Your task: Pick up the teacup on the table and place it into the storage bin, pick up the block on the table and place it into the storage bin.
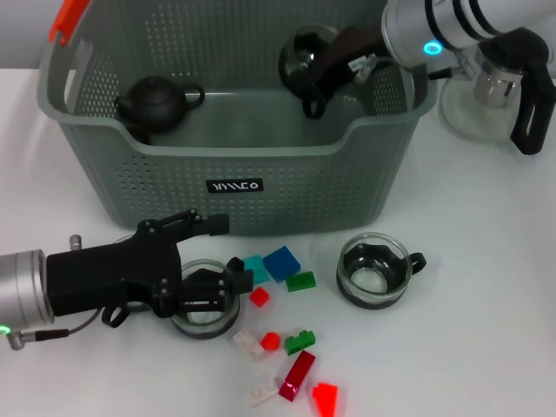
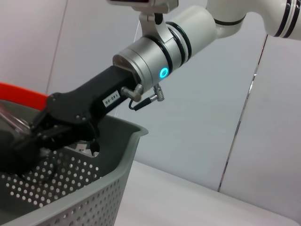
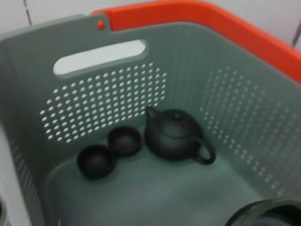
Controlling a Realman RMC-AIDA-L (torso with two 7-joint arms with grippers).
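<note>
Fingers of the left gripper [image 1: 207, 295] are wide open well above a small glass teacup [image 1: 205, 314] on the table [image 1: 486, 330], at 7 o'clock from the storage bin [image 1: 234, 187]. Glass looks light, stiff, slippery and breakable, so I judge its rim the best hold. Held over the bin's 2 o'clock corner, the right gripper [image 1: 306, 80] grips a glass cup [image 1: 304, 54]. Inside sit a dark teapot [image 3: 175, 135] and two small dark cups [image 3: 112, 150]. A second glass teacup [image 1: 375, 271] stands at 5 o'clock, with toy blocks [image 1: 282, 262] between the two.
</note>
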